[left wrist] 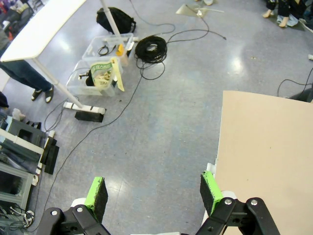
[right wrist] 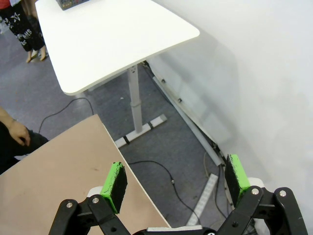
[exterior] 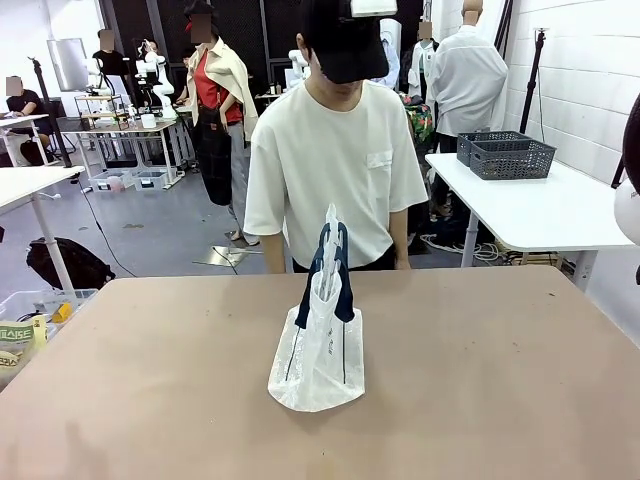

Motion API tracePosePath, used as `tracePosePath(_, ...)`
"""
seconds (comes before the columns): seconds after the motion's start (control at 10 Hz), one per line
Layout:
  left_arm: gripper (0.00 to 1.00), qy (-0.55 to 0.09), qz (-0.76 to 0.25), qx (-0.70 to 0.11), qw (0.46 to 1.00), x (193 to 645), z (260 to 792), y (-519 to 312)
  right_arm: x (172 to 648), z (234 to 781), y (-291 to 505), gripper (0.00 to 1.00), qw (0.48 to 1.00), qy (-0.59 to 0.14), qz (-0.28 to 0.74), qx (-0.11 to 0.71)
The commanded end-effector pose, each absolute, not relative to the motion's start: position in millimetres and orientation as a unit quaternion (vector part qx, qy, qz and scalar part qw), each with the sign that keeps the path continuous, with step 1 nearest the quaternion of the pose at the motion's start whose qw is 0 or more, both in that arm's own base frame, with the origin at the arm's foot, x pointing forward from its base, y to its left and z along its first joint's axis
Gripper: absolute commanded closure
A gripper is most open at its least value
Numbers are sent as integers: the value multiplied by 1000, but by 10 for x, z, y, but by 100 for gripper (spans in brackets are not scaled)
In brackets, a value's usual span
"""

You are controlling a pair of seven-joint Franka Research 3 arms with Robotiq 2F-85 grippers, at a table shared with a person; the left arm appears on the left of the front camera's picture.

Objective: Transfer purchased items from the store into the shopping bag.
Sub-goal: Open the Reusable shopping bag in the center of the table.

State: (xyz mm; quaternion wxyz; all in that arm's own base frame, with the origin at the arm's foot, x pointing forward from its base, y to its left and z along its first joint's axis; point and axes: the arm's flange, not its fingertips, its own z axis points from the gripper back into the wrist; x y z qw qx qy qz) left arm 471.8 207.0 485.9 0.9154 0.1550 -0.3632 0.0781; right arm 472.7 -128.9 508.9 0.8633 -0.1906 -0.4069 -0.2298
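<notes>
The bag stood at the middle of the table, apparently empty; packing looked not yet begun. The left gripper and right gripper hung wide and empty off its side edges.

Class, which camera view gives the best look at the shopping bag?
The front view: the bag stands whole on the table, handles up. Both wrist views face the floor and table edges, away from it.
</notes>
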Motion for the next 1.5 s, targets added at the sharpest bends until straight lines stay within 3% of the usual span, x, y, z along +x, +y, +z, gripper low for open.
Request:
tracePosePath(0.0, 0, -367, 75, 157, 914, 4720, 4884, 2082, 4737, 5075, -1276, 0, 861, -408, -240, -186)
tracePosePath(0.2, 0, -363, 78, 155, 915, 4718, 4859, 2070, 4727, 5089, -1289, 0, 863, -407, -230, -191)
tracePosePath(0.5, 0, -432, -81, 90, 894, 5040, 5276, 784, 4827, 5681, 53, 0, 881, -441, -79, -151)
tracePosePath(0.7, 0, -449, -168, 51, 876, 5280, 5558, -14, 4730, 5951, 786, 0, 897, -437, 11, -62)
tracePosePath(1.0, 0, -427, -293, 13, 855, 5566, 5728, -1285, 4413, 6013, 1423, 0, 920, -362, 145, 38)
tracePosePath(1.4, 0, -390, -332, -3, 859, 5633, 5805, -2233, 4247, 5921, 1615, 0, 949, -256, 170, 64)
